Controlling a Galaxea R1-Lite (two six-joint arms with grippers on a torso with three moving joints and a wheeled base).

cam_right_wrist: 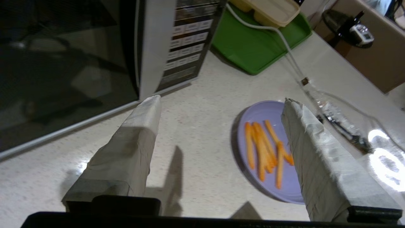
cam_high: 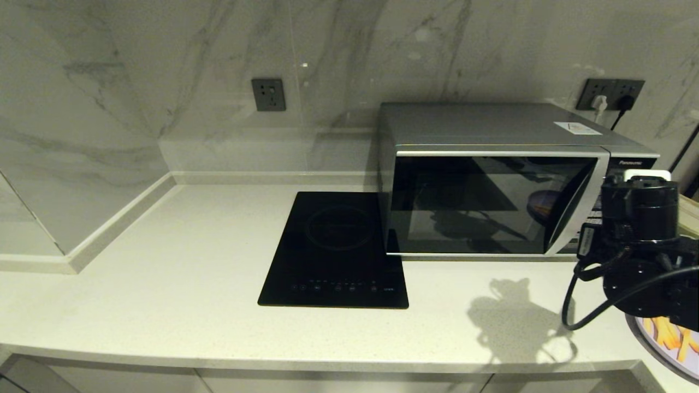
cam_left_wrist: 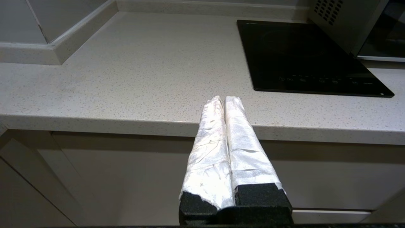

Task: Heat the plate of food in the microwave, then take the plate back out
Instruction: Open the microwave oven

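The silver microwave [cam_high: 491,185] stands at the back right of the counter with its dark glass door shut; its keypad [cam_right_wrist: 186,38] shows in the right wrist view. The lavender plate of food [cam_right_wrist: 269,152], carrying orange fries, lies on the counter in front of the microwave's right end and peeks out under my right arm [cam_high: 644,245] at the plate's edge [cam_high: 669,335]. My right gripper [cam_right_wrist: 221,103] hangs open above the counter, holding nothing, with one finger over the plate's side. My left gripper [cam_left_wrist: 221,99] is shut and empty, parked higher than the counter's front edge.
A flat black induction cooktop [cam_high: 333,251] lies left of the microwave. To the right of the microwave sit a green tray [cam_right_wrist: 259,44] holding a beige compartment tray [cam_right_wrist: 269,9], and a cable with a clear-wrapped connector [cam_right_wrist: 335,117] right beside the plate. A cable [cam_high: 579,305] loops from my right wrist.
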